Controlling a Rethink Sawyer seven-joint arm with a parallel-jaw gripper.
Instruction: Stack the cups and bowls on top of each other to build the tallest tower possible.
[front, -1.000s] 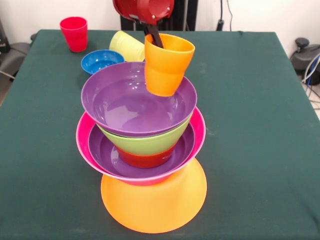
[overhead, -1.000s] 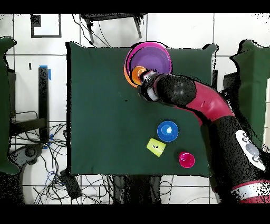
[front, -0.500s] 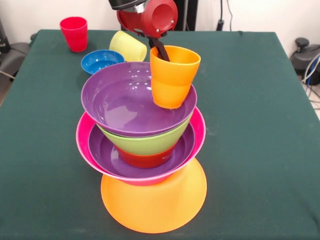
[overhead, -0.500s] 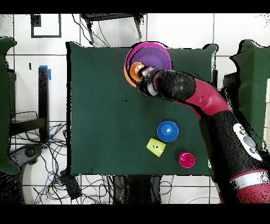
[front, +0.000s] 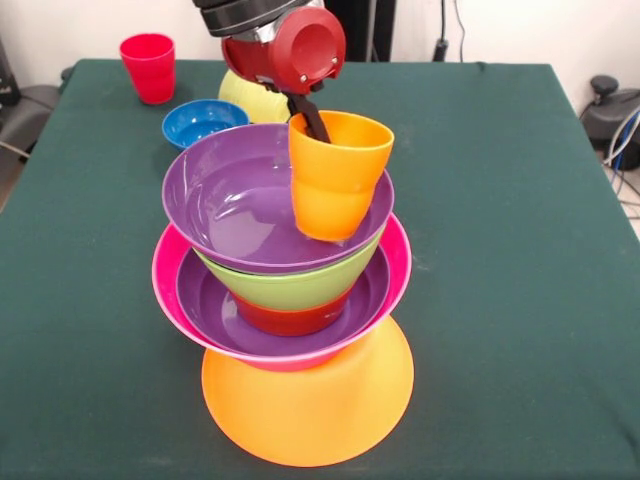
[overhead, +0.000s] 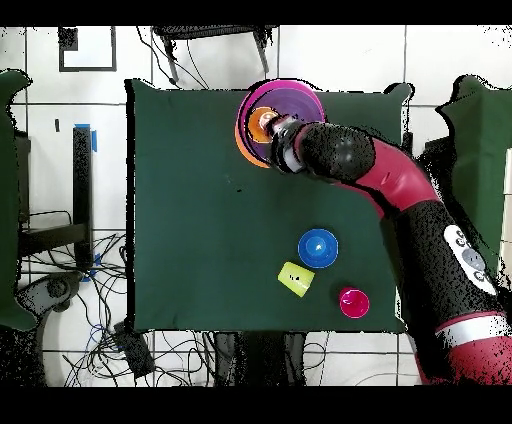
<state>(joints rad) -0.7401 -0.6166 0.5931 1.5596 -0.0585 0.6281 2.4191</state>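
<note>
Your gripper (front: 312, 118) is closed on the rim of the orange cup (front: 336, 175), with one dark finger reaching down inside the cup's mouth on its far side. The cup hangs tilted, its base low inside the top purple bowl (front: 240, 205), at or just above the bowl's inner surface on its right side; you cannot tell whether it touches. That bowl crowns the tower (front: 285, 300): below it sit the lime green bowl (front: 290, 285), the red-orange bowl (front: 285, 318), a second purple bowl (front: 215, 310), the hot pink bowl (front: 165, 290) and the upturned orange bowl (front: 310, 405) on the green tabletop (front: 500, 250). Behind the tower you have the blue bowl (front: 200, 120), the pale yellow cup (front: 245, 98) lying on its side, and the red cup (front: 149, 67) standing upright near the far corner.
</note>
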